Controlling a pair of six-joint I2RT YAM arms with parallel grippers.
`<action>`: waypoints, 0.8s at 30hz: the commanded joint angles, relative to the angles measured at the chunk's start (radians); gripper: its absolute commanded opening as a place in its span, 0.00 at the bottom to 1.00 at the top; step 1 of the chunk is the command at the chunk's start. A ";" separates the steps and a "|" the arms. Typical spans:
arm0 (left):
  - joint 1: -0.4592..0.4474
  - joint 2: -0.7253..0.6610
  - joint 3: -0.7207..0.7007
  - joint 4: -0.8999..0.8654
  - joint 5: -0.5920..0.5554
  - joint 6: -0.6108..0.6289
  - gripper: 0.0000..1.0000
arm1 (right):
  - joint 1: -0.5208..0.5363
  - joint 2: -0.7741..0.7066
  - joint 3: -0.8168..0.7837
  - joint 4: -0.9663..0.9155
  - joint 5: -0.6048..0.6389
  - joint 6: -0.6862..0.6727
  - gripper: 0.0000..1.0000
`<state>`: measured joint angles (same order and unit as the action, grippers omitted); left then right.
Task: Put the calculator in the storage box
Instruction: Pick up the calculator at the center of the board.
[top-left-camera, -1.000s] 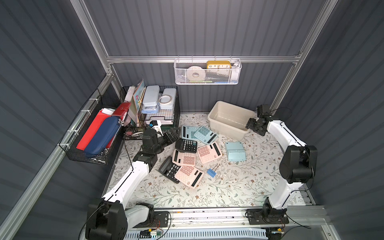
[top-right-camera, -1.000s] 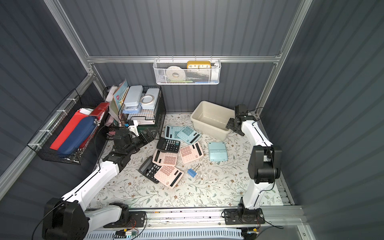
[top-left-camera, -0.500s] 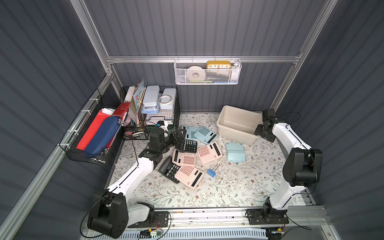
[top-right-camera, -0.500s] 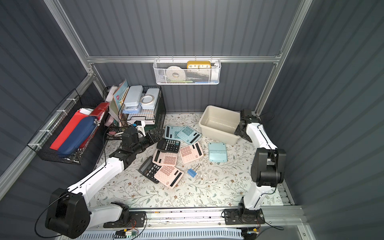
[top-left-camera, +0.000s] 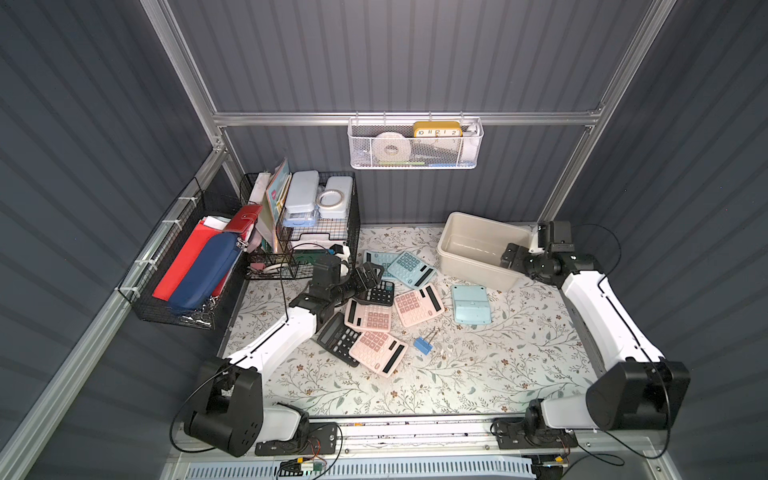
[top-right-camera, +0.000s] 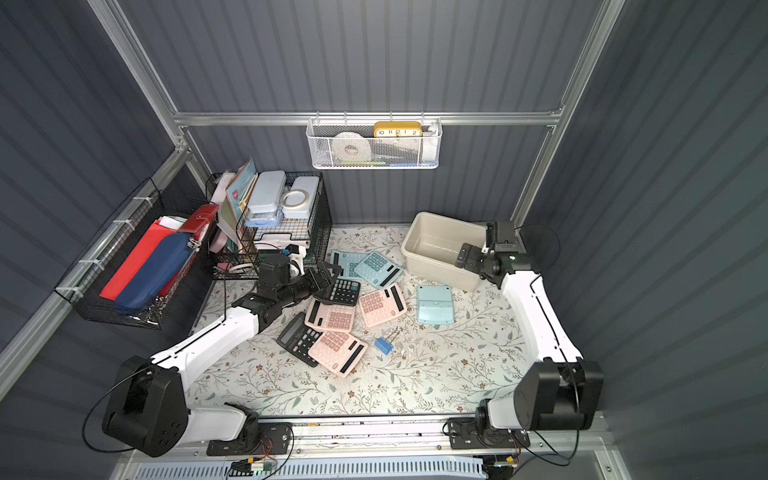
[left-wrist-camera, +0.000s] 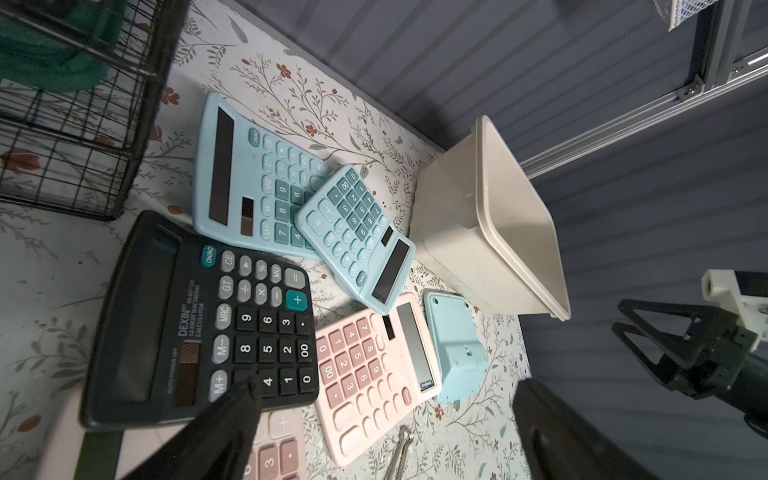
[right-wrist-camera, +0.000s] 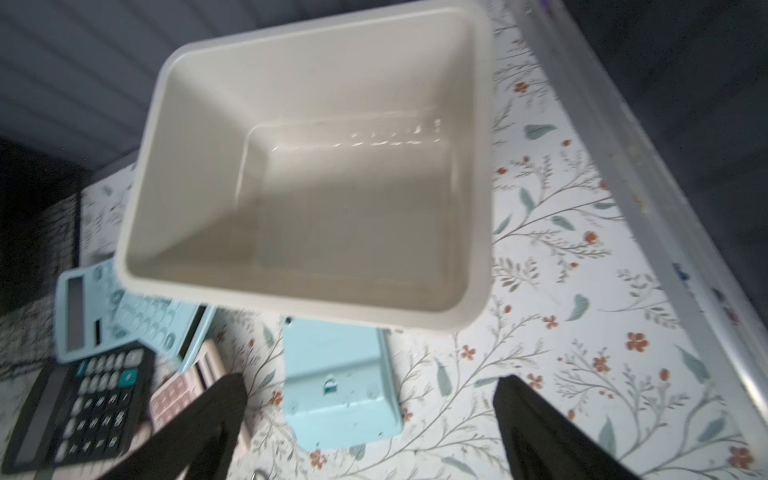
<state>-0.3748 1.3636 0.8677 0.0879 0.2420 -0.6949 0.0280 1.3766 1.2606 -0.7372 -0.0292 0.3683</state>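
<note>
The cream storage box (top-left-camera: 456, 221) (top-right-camera: 419, 226) stands empty at the back right; it also shows in both wrist views (left-wrist-camera: 490, 232) (right-wrist-camera: 311, 187). Several calculators lie loose mid-table: a black calculator (top-left-camera: 381, 293) (left-wrist-camera: 199, 320), blue ones (top-left-camera: 409, 268), pink ones (top-left-camera: 417, 305) and a blue one face down (top-left-camera: 471, 303) (right-wrist-camera: 336, 386). My left gripper (top-left-camera: 368, 276) (top-right-camera: 326, 276) (left-wrist-camera: 384, 386) is open over the black calculator, holding nothing. My right gripper (top-left-camera: 510, 257) (top-right-camera: 465, 255) (right-wrist-camera: 369, 379) hangs open and empty over the box's near right end.
A black wire basket (top-left-camera: 303, 232) full of cases stands at the back left, close behind the left wrist. Another black wire basket (top-left-camera: 183, 270) hangs on the left wall, and a white mesh basket (top-left-camera: 415, 143) hangs on the back rail. A blue binder clip (top-left-camera: 423, 345) lies near the pink calculators.
The storage box slid a little to the right with the right gripper at its end. That gripper has since opened wider. The left gripper moved right, over the black calculator.
</note>
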 joint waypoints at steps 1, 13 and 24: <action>-0.004 -0.037 0.021 -0.087 -0.026 0.043 0.99 | 0.086 -0.045 -0.079 0.053 -0.109 -0.044 0.96; -0.003 -0.087 -0.068 -0.073 -0.061 0.025 0.99 | 0.296 -0.018 -0.294 0.243 -0.252 -0.114 0.77; -0.003 -0.092 -0.087 -0.062 -0.073 0.013 0.99 | 0.376 0.220 -0.247 0.347 -0.284 -0.118 0.60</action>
<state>-0.3744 1.2846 0.7971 0.0246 0.1780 -0.6945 0.3946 1.5562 0.9760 -0.4416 -0.2893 0.2554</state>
